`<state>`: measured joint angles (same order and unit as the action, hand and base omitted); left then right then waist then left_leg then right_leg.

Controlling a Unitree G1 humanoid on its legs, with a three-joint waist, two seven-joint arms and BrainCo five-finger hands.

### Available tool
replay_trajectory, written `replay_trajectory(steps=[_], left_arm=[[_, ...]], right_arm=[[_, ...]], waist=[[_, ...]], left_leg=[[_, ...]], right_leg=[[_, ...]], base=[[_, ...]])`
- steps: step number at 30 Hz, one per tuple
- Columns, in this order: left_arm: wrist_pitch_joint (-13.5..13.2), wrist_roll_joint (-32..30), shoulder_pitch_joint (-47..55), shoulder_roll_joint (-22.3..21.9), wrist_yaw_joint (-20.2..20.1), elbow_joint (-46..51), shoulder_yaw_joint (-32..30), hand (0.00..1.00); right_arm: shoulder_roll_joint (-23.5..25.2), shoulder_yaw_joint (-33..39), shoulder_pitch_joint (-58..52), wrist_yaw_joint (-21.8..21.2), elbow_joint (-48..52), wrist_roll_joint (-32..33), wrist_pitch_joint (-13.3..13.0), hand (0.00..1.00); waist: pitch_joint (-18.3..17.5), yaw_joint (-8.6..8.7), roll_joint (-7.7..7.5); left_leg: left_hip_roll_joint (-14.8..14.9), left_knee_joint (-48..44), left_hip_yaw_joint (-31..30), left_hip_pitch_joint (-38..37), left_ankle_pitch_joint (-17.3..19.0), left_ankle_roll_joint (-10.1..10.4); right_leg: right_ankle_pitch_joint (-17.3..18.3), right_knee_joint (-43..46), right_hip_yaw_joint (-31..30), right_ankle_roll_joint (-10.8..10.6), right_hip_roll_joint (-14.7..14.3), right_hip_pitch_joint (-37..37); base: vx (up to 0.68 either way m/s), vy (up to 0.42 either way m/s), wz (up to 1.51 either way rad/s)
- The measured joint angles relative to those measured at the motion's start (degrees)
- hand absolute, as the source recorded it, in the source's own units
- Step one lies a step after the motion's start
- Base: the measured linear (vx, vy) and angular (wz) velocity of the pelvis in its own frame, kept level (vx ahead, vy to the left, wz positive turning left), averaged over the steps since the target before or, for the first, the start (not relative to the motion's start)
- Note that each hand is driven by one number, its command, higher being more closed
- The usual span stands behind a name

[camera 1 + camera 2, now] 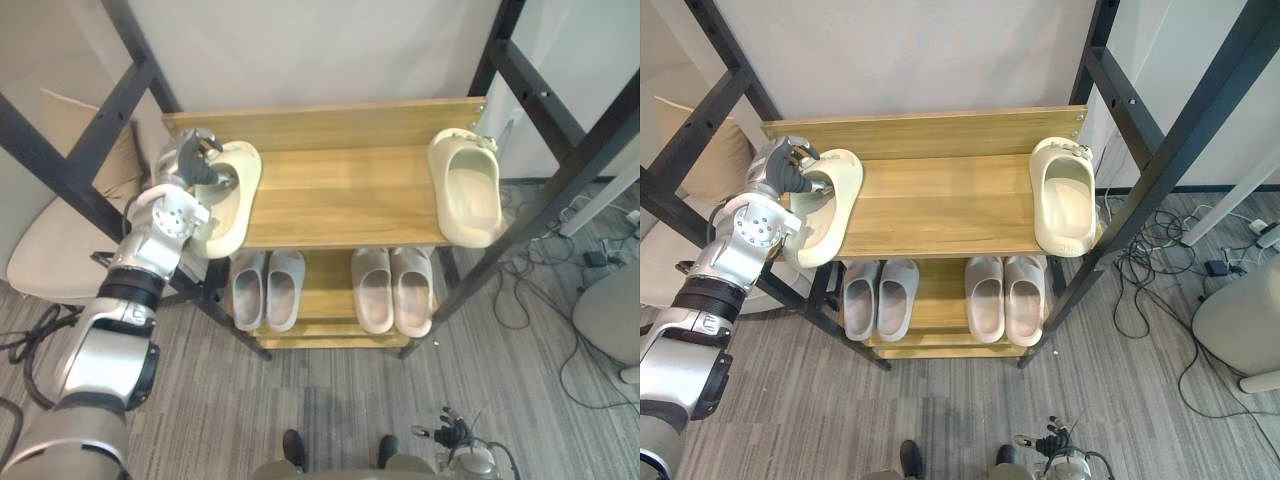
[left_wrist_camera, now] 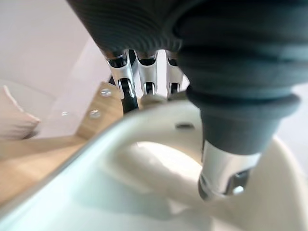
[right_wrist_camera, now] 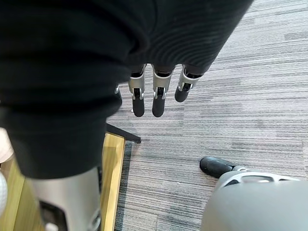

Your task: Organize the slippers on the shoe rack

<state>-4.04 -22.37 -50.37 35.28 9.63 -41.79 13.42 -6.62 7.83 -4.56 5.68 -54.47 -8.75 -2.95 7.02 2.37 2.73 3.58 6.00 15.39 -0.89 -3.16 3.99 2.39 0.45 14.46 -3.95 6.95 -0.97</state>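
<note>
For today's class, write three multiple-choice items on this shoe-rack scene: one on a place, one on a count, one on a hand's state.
1. Where does the untouched cream slipper lie?
A) at the right end of the top shelf
B) on the floor
C) on the seat beside the rack

2. How many slippers stand on the lower shelf?
A) two
B) four
C) six

3. What is the left hand doing?
A) hanging open over the floor
B) closing on the cream slipper at the top shelf's left end
C) pressing flat on bare wood

Answers:
1 A: it rests at the shelf's right edge, apart from the hand.
2 B: a left pair and a right pair stand side by side.
3 B: the left wrist view shows fingers over the slipper's upper and the thumb inside.
</note>
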Motion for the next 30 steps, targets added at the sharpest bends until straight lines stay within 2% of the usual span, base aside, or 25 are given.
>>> replay_trajectory(steps=[14, 21, 30], left_arm=[[-0.2, 0.1, -0.3, -1.0, 0.2, 2.0, 2.0, 1.0], [-0.7, 0.4, -0.3, -5.4, 0.3, 5.7, 4.6, 1.0], [-0.7, 1.6, -3.5, -8.3, 0.5, 6.1, 8.0, 1.0]], right_arm=[[0.0, 0.0, 0.0, 0.0, 0.0, 0.2, 0.1, 0.0], [-0.1, 0.0, 0.2, 0.1, -0.2, 0.4, 0.1, 0.0], [-0.1, 1.0, 0.8, 1.2, -0.3, 0.4, 0.3, 0.0]], waist=[[0.0, 0.59, -0.01], [0.1, 1.84, 0.12], [1.3, 3.43, 0.35]], left_leg=[[-0.1, 0.0, 0.2, -0.2, 0.0, 0.0], [-0.1, 0.0, -0.2, -0.7, 0.0, 0.0], [-0.1, 0.3, 0.9, -1.0, 0.2, 0.2]], right_leg=[[-0.5, -0.5, 0.0, 0.0, 0.0, -0.3], [-0.5, -0.8, 0.5, 0.0, 0.0, -1.0], [-1.0, -1.5, -0.3, 0.1, 0.0, -1.0]], base=[[0.0, 0.0, 0.0], [-0.01, -0.002, 0.02], [0.0, 0.0, -0.05]])
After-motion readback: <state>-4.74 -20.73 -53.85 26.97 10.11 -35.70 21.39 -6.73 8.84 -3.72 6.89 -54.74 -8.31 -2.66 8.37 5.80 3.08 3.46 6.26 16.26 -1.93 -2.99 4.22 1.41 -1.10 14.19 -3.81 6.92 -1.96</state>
